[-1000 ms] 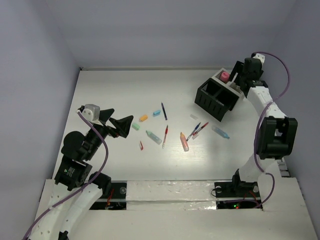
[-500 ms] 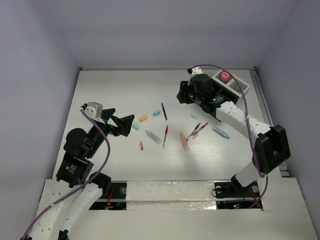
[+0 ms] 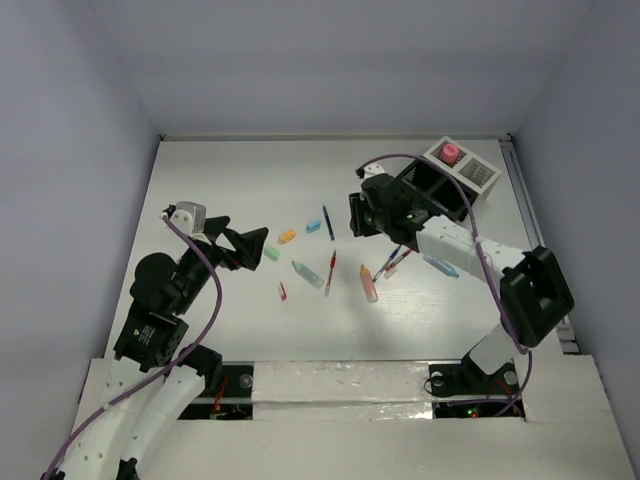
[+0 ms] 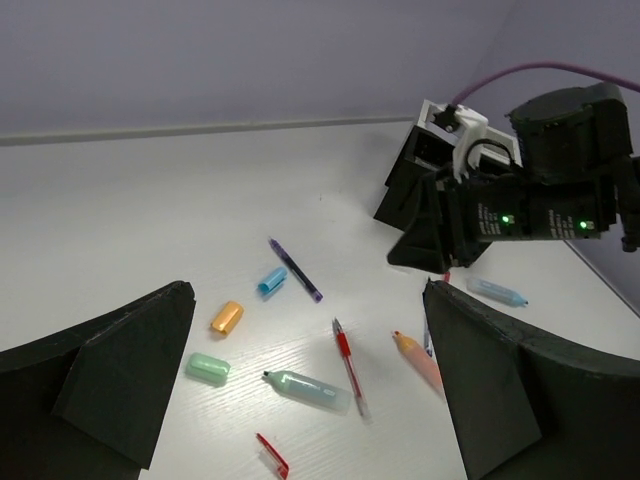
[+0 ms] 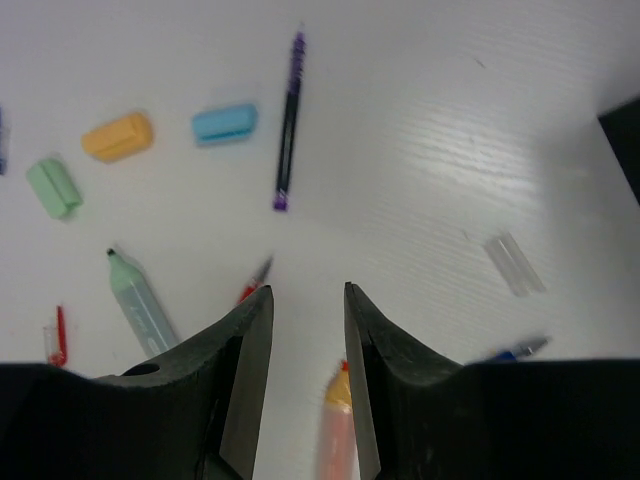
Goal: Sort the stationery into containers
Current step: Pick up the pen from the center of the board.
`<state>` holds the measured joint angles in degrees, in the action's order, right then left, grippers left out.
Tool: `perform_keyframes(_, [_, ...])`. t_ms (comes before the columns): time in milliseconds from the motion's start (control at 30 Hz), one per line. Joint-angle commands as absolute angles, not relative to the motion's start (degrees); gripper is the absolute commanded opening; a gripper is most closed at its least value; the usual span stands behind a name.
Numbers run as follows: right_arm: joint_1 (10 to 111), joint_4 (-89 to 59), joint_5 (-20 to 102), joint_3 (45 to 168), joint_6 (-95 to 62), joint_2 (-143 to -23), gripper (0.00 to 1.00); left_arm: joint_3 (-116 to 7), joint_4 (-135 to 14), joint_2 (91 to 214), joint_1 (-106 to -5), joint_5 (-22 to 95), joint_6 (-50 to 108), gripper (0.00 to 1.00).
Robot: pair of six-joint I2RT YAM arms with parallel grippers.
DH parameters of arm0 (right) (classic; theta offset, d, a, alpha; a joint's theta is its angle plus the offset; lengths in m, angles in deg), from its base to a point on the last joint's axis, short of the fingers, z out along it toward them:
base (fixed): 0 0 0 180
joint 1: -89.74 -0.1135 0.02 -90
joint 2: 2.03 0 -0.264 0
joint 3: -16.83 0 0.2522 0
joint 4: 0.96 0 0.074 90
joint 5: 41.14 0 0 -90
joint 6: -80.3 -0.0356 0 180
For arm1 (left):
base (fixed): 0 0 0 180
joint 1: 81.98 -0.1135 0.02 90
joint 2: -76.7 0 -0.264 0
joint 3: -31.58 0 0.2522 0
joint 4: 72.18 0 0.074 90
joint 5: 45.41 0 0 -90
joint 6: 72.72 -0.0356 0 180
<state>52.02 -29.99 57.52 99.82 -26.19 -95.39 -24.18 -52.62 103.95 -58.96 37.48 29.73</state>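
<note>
Right tool (image 5: 307,292), jaws narrowly apart and empty, hovers over the surface (image 5: 420,150); red pen (image 5: 250,287) just left, peach marker (image 5: 336,430) just right, both running lengthwise back beneath it.

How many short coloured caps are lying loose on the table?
3: orange cap, blue cap beside it, green cap on the orange one's other side. The right arm may hide more.
</note>
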Motion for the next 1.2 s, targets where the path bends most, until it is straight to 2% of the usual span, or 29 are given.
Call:
perform_keyframes(0, [53.35,-32.39,58.81,94.33,-28.16,-89.49,0.41,-24.81,-54.91,103.25,-59.57,36.68,29.67,0.99])
perform_keyframes(133, [51.34,-30.8,45.01,90.36,-25.7,-88.51,0.49,-24.72,-54.99,102.89,-59.57,36.68,29.67,0.99])
perform_keyframes(233, [47.03,-32.3,44.29,92.73,-22.63,-91.4,0.57,-24.72,-54.99,102.63,-59.57,36.59,29.67,0.99])
perform_keyframes(500, [40.09,-33.26,43.05,103.53,-18.85,-103.79,0.68,-24.9,-54.56,103.07,-59.57,38.0,29.67,0.99])
perform_keyframes(767, [37.97,-40.2,46.75,116.54,-14.36,-116.62,0.68,-24.99,-54.29,103.42,-60.1,38.53,29.76,0.99])
perform_keyframes(1167, [36.21,-42.23,48.16,121.73,-15.06,-124.37,0.59,-24.99,-54.03,103.42,-60.1,39.23,30.11,0.99])
